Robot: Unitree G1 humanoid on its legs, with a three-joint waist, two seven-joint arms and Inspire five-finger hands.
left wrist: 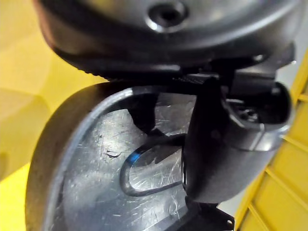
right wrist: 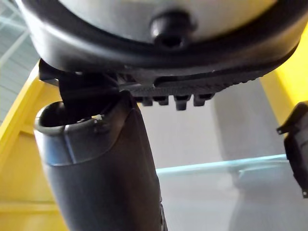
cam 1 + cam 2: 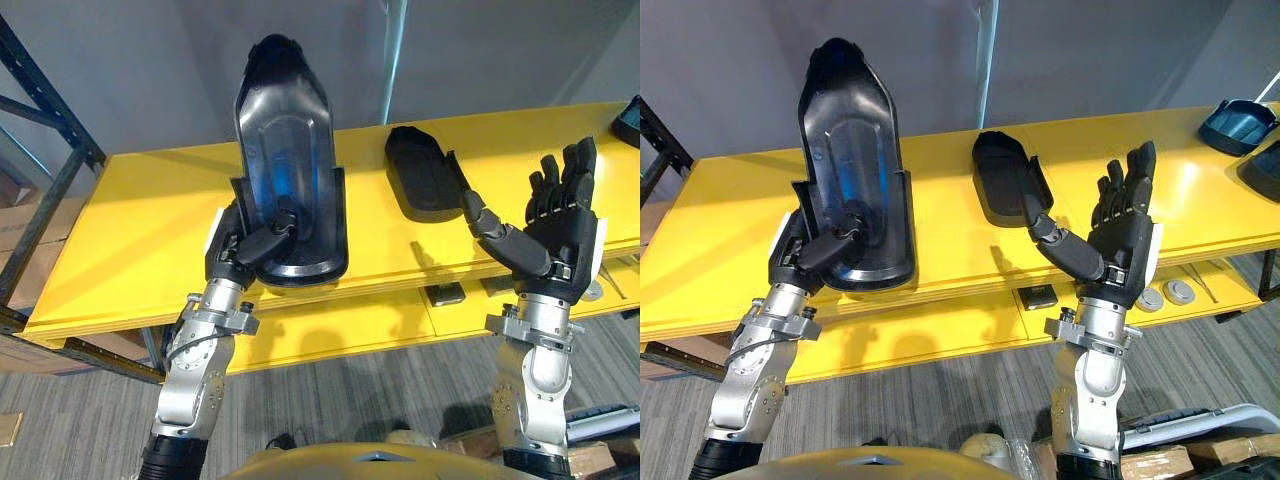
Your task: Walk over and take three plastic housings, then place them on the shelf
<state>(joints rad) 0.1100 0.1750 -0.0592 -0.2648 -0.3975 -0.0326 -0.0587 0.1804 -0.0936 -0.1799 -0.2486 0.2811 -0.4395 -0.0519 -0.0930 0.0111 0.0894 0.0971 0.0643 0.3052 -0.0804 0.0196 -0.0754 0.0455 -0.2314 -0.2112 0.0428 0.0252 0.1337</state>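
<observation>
**Black plastic housing (image 3: pixel 288 150) gripped in our left hand (image 3: pixel 240 250), right hand (image 3: pixel 562 232) empty**

We hold the housing upright by its wide lower end, thumb curled inside the shell and fingers behind it, above the near edge of the yellow tabletop (image 3: pixel 130 240). Our right hand is raised, fingers straight, with nothing in it. A second black housing (image 3: pixel 425 172) lies flat on the tabletop, farther back between the two hands. A bluish housing (image 3: pixel 1240 122) sits at the tabletop's far right.

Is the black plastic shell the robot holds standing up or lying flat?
Standing up. The left hand grips the black plastic housing by its wide end; its narrow end points up.
</observation>
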